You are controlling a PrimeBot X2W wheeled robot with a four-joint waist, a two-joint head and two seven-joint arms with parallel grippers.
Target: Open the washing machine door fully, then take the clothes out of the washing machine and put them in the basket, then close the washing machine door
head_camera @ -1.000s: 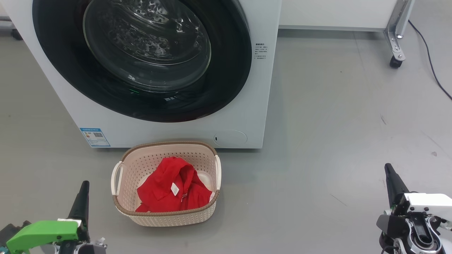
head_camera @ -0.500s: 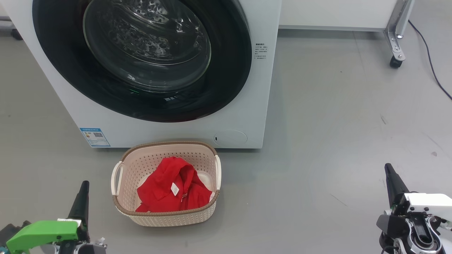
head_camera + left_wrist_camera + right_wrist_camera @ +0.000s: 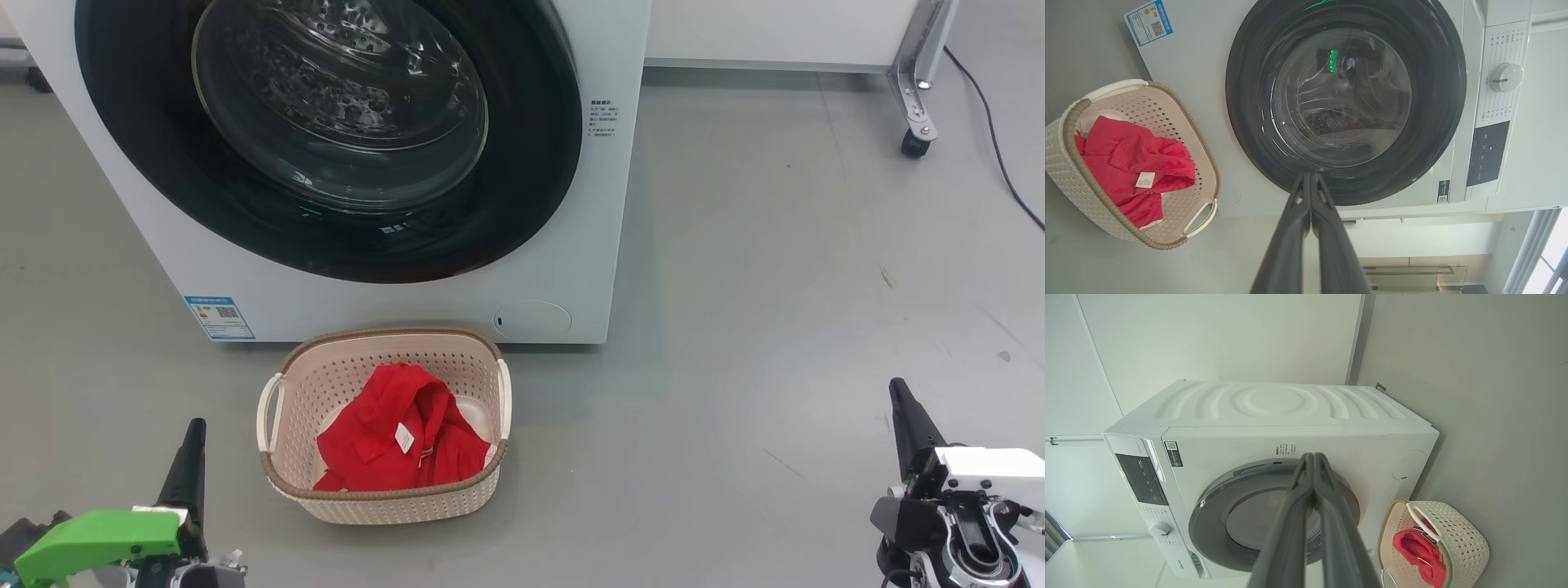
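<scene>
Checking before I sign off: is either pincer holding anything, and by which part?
Nothing is held. The left pincer and right pincer are both shut and empty; the clothes lie in the basket.

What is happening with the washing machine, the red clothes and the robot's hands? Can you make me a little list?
door: washing machine door closed flat on the white washing machine
clothes: red clothes lying inside the basket
basket: on the grey floor, right in front of the machine
left hand: shut, holding nothing, apart from the basket
right hand: shut, holding nothing, far off to the right
job: looks finished
</scene>
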